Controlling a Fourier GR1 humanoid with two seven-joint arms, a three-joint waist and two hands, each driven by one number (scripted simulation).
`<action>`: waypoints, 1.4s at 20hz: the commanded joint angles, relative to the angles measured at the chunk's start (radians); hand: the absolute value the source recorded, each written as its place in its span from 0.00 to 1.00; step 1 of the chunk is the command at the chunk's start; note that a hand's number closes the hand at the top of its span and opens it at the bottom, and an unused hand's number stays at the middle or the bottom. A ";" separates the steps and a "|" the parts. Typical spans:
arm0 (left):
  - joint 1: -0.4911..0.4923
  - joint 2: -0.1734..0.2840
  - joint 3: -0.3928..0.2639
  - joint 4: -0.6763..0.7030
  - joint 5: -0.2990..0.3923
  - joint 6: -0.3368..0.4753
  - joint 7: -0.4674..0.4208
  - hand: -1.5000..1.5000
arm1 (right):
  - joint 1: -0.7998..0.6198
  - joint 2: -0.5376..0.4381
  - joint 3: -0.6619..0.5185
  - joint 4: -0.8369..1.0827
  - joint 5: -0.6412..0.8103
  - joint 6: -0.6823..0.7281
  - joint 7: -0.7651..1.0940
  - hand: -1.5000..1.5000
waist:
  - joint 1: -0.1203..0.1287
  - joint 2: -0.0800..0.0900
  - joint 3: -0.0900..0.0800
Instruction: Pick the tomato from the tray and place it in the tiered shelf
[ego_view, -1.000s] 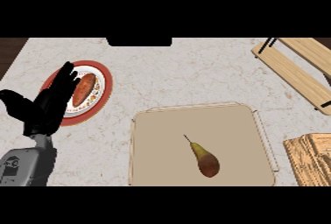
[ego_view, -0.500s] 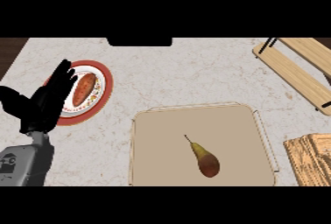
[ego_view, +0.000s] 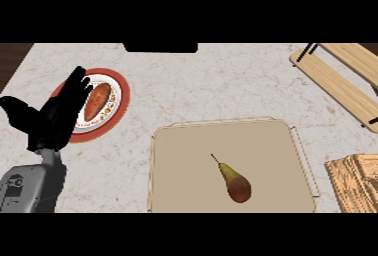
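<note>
Seen from the head, looking steeply down on the pale counter (ego_view: 192, 90). On the tray (ego_view: 184, 190), right of centre, lies no tomato but what looks like a pear (ego_view: 235, 183): green at the neck, reddish at the broad end, thin stem pointing up and left. Long axis slanted from upper left to lower right, broad end nearest the tray's lower edge.

At the view's left, the left hand (ego_view: 57, 116), upright, fingers straight and spread, thumb out to the side, holding nothing, partly in front of a red-rimmed plate (ego_view: 118, 102) with an oblong orange-brown food item (ego_view: 97, 98) on it. Well apart from the fruit, which lies down and to the right of that hand, across bare counter and the tray's left rim. No right hand in view, so no telling which is nearer.

At upper right, the tiered shelf (ego_view: 341, 80), wooden slats on a dark frame, well apart from the tray. At lower right, a wooden block (ego_view: 358, 182), just beside the tray's right rim. Open counter between tray and shelf; probably room enough for a lift up and to the right, the block's corner being the one thing to skirt.
</note>
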 joint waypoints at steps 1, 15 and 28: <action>0.007 0.032 0.036 0.009 0.031 -0.036 0.000 0.50 | -0.037 0.015 0.003 0.157 0.049 -0.142 -0.063 0.00 | 0.012 0.004 0.001; -0.022 -0.019 0.002 0.057 -0.012 -0.008 -0.045 0.50 | -0.177 -0.207 -0.094 0.493 -0.052 0.028 -0.280 0.00 | 0.014 0.010 0.002; -0.008 -0.004 0.010 0.010 -0.011 -0.008 -0.020 0.50 | -0.047 -0.479 -0.199 0.671 -0.142 0.406 -0.341 0.00 | 0.003 0.011 0.008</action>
